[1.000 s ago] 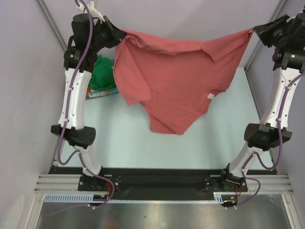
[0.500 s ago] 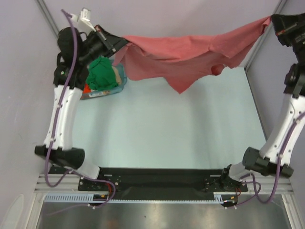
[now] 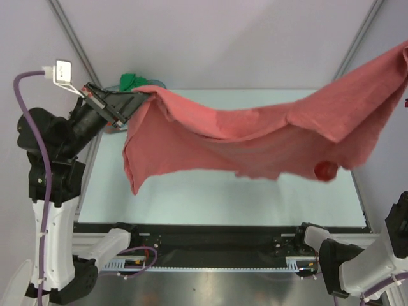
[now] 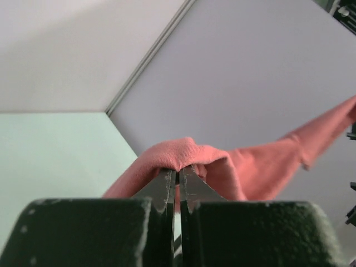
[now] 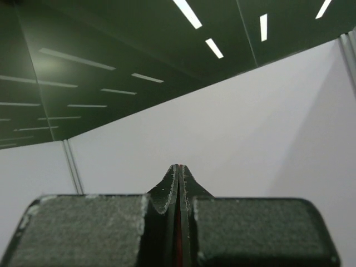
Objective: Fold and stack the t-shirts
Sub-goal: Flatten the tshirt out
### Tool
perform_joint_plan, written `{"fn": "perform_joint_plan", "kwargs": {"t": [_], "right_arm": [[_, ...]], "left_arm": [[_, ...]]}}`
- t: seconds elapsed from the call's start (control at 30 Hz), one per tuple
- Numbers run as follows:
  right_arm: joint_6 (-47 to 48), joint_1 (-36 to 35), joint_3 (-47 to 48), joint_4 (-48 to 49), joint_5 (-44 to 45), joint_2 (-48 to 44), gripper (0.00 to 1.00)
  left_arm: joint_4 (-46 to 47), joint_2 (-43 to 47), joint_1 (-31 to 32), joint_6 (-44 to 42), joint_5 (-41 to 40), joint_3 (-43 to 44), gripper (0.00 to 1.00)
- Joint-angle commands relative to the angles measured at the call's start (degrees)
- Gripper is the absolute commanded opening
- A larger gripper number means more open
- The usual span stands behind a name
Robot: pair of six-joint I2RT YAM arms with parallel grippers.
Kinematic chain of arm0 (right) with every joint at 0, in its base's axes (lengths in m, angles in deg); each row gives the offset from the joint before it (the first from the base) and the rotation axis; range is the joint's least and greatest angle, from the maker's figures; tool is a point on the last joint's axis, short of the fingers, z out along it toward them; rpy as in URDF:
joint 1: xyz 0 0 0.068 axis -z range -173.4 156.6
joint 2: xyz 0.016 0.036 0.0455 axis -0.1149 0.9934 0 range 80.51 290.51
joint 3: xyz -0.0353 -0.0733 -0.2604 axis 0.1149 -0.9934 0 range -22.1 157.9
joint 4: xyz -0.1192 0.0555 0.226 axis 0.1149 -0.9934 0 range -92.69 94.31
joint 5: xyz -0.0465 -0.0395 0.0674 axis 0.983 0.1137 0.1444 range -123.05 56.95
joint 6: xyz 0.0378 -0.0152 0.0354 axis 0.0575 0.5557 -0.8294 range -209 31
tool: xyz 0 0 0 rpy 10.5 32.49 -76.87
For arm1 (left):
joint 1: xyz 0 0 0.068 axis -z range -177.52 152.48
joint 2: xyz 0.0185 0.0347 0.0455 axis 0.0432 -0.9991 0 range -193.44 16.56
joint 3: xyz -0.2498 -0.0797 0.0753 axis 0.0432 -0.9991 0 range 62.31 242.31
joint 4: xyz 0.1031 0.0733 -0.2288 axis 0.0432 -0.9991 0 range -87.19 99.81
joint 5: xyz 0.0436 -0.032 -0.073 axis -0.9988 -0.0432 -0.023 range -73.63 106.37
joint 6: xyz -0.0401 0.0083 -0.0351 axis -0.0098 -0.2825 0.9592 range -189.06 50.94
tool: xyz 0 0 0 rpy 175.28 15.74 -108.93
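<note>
The large salmon-red t-shirt (image 3: pixel 255 134) hangs stretched in the air across the table, high near the top camera. My left gripper (image 3: pixel 141 95) is shut on its left edge, and the cloth bunches over the closed fingertips in the left wrist view (image 4: pixel 189 158). My right gripper is beyond the right edge of the top view, where the shirt (image 3: pixel 389 76) runs out of frame. In the right wrist view my right gripper (image 5: pixel 179 169) is shut, with a thin red strip of cloth between the jaws. A bright green t-shirt (image 3: pixel 132 80) peeks out behind the left gripper.
The pale green table (image 3: pixel 191 191) lies below the shirt. Grey booth walls (image 3: pixel 223 38) with metal corner posts close in the back and sides. The arm bases sit on the black rail (image 3: pixel 210 239) at the near edge. The tub's rim (image 3: pixel 159 83) shows by the green shirt.
Both arms have raised and pulled the red shirt up towards the camera and spread it wider. The right gripper has left the top view. The shirt now hides most of the tub.
</note>
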Motion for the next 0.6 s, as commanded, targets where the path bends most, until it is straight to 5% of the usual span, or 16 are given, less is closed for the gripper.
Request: {"fn": "perform_joint_plan", "kwargs": {"t": [0.0, 0.17, 0.4, 0.57], "right_arm": [[3.96, -1.34, -2.84, -2.72, 6.77, 4.48, 0.00], [1.77, -1.34, -14.59, 3.33, 4.93, 8.62, 0.00], [-1.13, -1.95, -42.01, 26.25, 1.59, 16.43, 0.00], [-0.17, -2.75, -42.14, 33.57, -1.48, 31.71, 0.00]], "left_arm": [[-1.06, -1.08, -0.02, 2.08, -2.81, -7.39, 0.00], [3.77, -2.74, 0.07, 2.61, -8.51, -15.48, 0.00], [20.63, -13.54, 0.33, 3.57, -10.99, -30.68, 0.00], [26.36, -26.89, 0.59, 1.90, -11.34, -30.18, 0.00]]}}
